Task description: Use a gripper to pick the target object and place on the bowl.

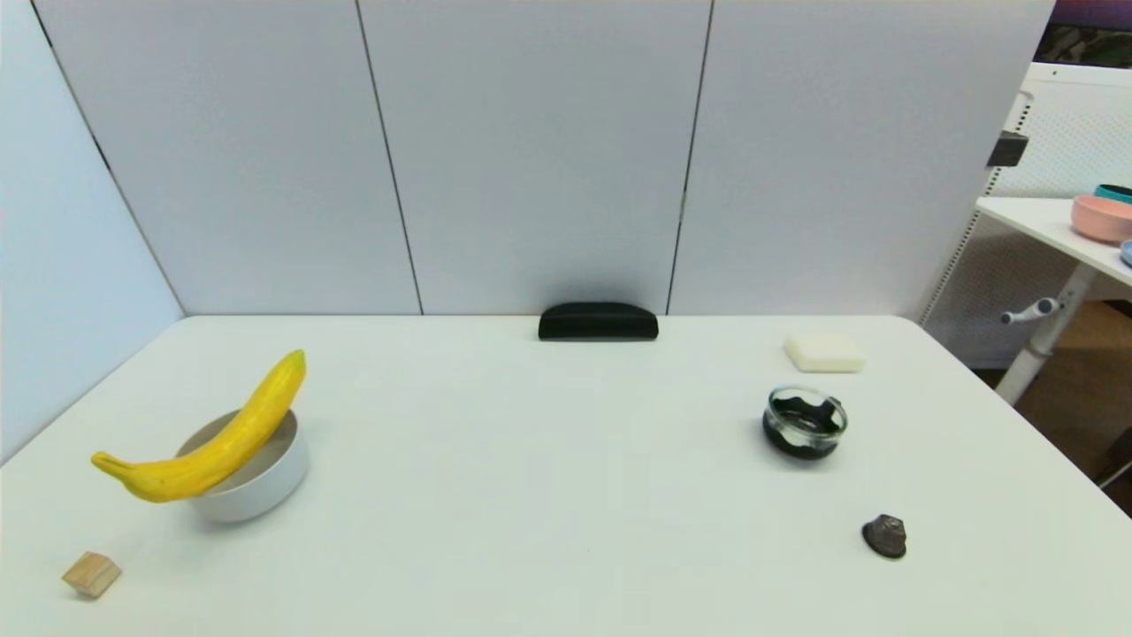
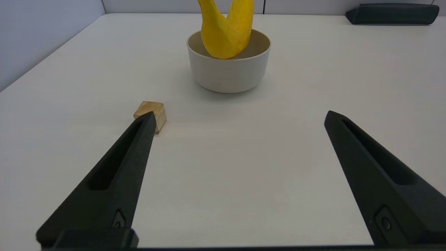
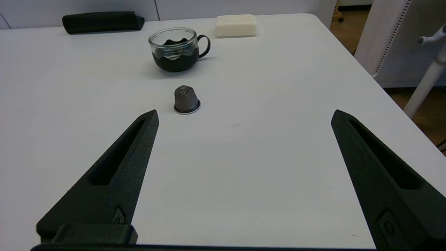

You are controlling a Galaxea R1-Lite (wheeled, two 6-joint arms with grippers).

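Note:
The yellow banana (image 1: 212, 441) lies across the white bowl (image 1: 265, 482) at the table's left, both ends sticking out over the rim. In the left wrist view the banana (image 2: 226, 31) rests in the bowl (image 2: 228, 69), well ahead of my left gripper (image 2: 240, 116), which is open and empty above the table near its front edge. My right gripper (image 3: 244, 115) is open and empty over the table's right side. Neither gripper shows in the head view.
A small wooden cube (image 1: 91, 574) sits front left, close to the left fingertip (image 2: 148, 118). A glass cup with a dark inside (image 1: 805, 422), a grey capsule (image 1: 885, 535), a white block (image 1: 823, 352) and a black case (image 1: 599, 321) lie elsewhere on the table.

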